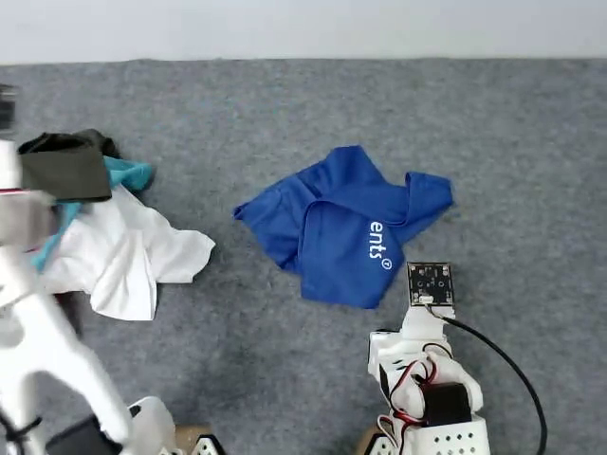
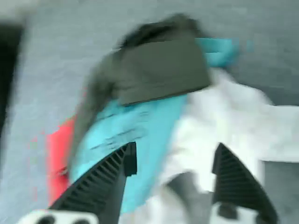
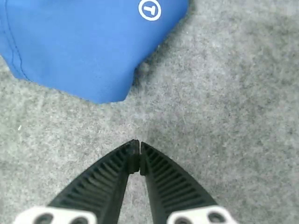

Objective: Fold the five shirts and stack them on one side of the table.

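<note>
A crumpled blue shirt (image 1: 346, 227) lies in the middle of the grey table. At the left is a pile: a white shirt (image 1: 123, 251), a teal shirt (image 1: 128, 173) and a dark grey shirt (image 1: 66, 166) on top. My left gripper (image 2: 175, 154) hovers open over this pile, above the teal shirt (image 2: 126, 130) and the white shirt (image 2: 219, 126). A red shirt (image 2: 58, 154) peeks out beneath, and the dark shirt (image 2: 159, 70) lies beyond. My right gripper (image 3: 139, 151) is shut and holds nothing, just short of the blue shirt's (image 3: 84, 42) near edge.
The left arm (image 1: 28, 313) rises along the left edge, over the pile. The right arm's base (image 1: 432, 398) stands at the front, with its cable (image 1: 512, 370) running off to the right. Bare grey carpet (image 1: 512, 142) covers the table's right and far sides.
</note>
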